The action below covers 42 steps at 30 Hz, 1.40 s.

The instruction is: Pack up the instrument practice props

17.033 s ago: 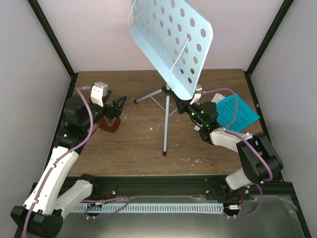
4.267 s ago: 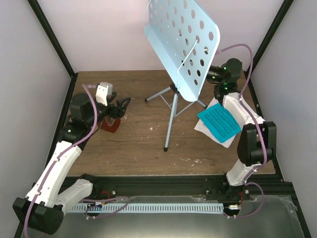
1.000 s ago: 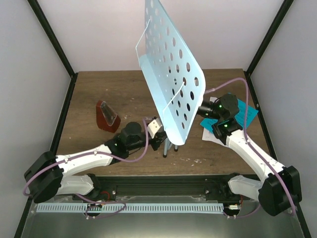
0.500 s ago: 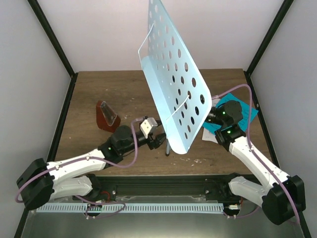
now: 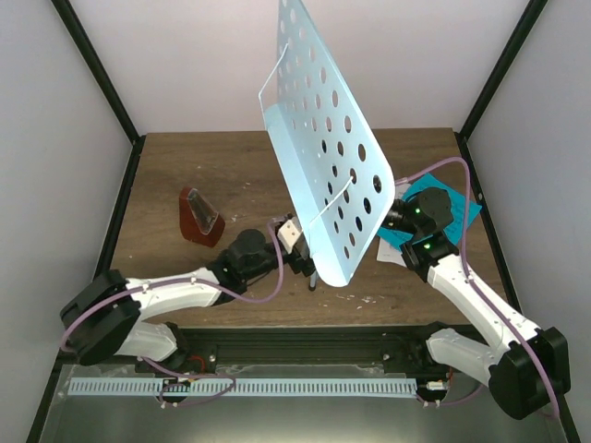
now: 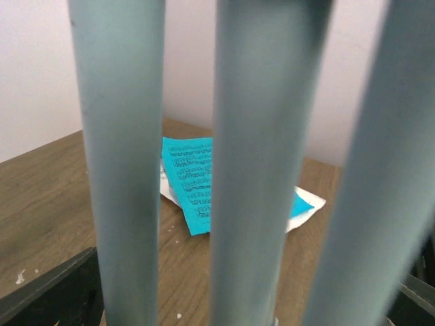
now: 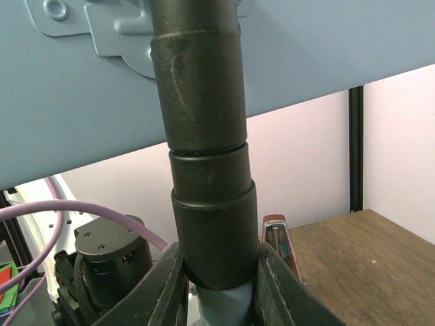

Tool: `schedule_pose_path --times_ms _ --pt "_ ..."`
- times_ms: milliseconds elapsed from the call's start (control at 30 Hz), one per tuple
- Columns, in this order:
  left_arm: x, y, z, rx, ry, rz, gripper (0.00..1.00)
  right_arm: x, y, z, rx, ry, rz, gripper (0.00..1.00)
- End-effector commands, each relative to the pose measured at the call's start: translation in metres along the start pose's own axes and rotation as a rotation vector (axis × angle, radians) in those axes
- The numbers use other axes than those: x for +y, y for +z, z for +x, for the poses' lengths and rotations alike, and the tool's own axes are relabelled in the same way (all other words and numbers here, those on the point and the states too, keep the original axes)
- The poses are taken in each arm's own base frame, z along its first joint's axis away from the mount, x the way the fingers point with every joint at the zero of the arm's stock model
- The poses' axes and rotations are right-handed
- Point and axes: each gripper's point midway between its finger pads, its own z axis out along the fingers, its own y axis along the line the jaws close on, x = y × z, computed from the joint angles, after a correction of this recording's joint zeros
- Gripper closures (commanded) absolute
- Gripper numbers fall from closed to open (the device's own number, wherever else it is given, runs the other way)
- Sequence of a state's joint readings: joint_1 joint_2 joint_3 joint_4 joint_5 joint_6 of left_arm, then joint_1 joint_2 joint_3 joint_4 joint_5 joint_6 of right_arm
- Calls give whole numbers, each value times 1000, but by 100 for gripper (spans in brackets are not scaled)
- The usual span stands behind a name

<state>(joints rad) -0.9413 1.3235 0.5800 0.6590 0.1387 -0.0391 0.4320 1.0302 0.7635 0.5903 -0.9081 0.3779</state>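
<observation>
My R gripper (image 7: 216, 272) is clamped on the black collar (image 7: 204, 136) of the pale blue music stand (image 5: 323, 157), which tilts over the table (image 5: 175, 166). L gripper (image 5: 300, 257) is at the folded silver legs (image 6: 262, 170); it's open, not gripping. Sheet-music pages (image 6: 194, 180) lie flat at table's right. Metronome (image 5: 200, 217) stands well apart, on the left.

Top view overlooks table (image 5: 185, 166); both wrist views close-up on music stand (image 5: 323, 138).
</observation>
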Motion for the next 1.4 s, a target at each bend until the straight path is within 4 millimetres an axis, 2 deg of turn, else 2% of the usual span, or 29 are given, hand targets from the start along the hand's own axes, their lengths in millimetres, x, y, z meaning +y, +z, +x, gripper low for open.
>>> schedule_pose_path --times_ms 0,133,200,400,567,667,800,933,1067,1167,1367 --pt "3 14 -33 -133 32 -23 9 9 -1 -11 -24 12 -8 99" --pt "-2 26 -31 -148 48 -32 9 9 -1 -12 -26 9 -11 99" --pt "-6 33 -29 -152 62 -35 13 9 -1 -13 -29 7 -10 99" --pt "-6 38 -28 -167 78 -115 45 10 -2 -14 -34 5 -5 99" --pt "-2 34 -24 -162 60 -138 63 12 -5 -14 -42 3 5 99" --pt "-1 33 -23 -159 47 -144 63 13 -7 -16 -54 1 11 99" --pt "0 36 -21 -151 18 -143 43 15 -10 -20 -73 -3 19 99" --pt "0 44 -18 -145 -8 -139 32 16 -11 -21 -83 -2 26 99" --pt "-2 51 -14 -134 -17 -123 30 16 -13 -20 -89 4 36 99" --pt "-3 52 -15 -133 -23 -121 41 16 -14 -19 -92 8 41 99" --pt "3 40 -25 -139 -39 -162 68 12 -17 -24 -119 33 81 99"
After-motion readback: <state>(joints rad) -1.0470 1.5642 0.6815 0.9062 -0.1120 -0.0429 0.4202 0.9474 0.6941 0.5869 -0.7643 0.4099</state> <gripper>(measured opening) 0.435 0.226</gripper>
